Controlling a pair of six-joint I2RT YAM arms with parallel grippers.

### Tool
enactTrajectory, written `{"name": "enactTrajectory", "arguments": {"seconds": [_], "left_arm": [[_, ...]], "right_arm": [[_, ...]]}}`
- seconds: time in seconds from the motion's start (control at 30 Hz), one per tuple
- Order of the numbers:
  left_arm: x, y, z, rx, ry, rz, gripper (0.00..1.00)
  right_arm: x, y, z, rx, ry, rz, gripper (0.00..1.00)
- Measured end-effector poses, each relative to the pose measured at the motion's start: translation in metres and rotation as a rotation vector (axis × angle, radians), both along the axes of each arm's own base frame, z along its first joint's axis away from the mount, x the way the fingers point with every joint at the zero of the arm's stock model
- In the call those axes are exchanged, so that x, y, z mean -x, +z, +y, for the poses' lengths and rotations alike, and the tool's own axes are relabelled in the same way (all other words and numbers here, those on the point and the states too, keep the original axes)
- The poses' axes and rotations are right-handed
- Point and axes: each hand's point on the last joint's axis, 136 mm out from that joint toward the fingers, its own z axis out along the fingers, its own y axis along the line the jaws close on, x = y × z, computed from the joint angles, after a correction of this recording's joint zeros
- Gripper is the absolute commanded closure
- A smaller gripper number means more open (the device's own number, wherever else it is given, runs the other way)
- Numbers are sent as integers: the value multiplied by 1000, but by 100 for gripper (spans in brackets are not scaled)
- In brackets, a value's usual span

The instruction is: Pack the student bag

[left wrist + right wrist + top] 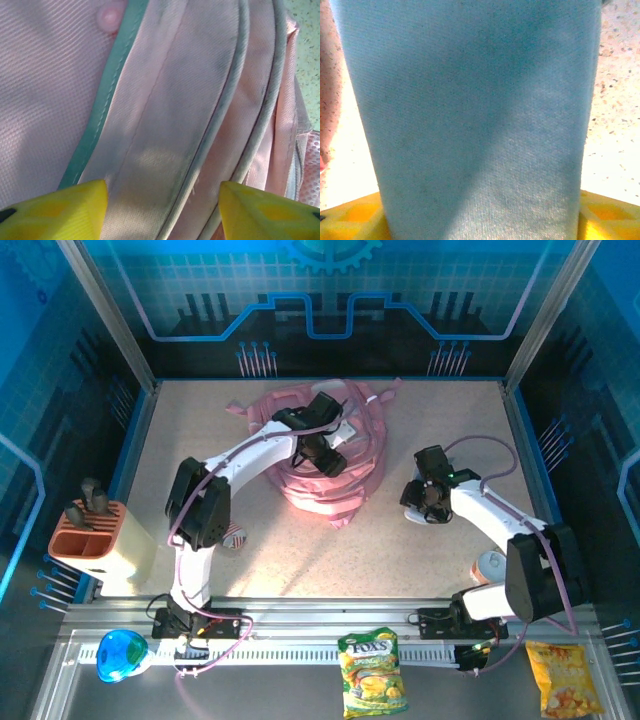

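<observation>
Student bag [318, 496] mid-table — left tool [324, 457] over it, right tool [426, 506] to its right around a cloth item [470, 125].

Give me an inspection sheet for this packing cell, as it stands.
Surface: speckled beige tabletop, no spills seen.
Job's things: soft pink fabric backpack lying slumped at far centre.
Clutter: orange-and-cream tool holder at left; blue round object, green Fox's sweet packet and yellow snack packet on the near metal ledge.
Grippers: left gripper open over the backpack; right gripper closed on a blue woven-fabric item.
Cables: purple cables along both arms.
Surroundings: blue printed walls, aluminium frame posts.
</observation>
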Motion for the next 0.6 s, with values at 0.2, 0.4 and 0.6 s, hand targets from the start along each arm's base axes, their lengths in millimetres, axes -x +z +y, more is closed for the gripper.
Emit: {"name": "enactTrajectory", "arguments": {"seconds": [0.2, 0.4, 0.6], "left_arm": [[-9, -5, -1, -47, 12, -11, 52], [-10, -7, 1, -101, -4, -10, 67], [-10, -4, -1, -108, -9, -24, 87]], "right_arm": [[-1, 8, -1, -14, -4, -28, 33], [-2, 13, -1, -22, -9, -44, 33], [-4, 21, 3, -49, 9, -72, 33]]}}
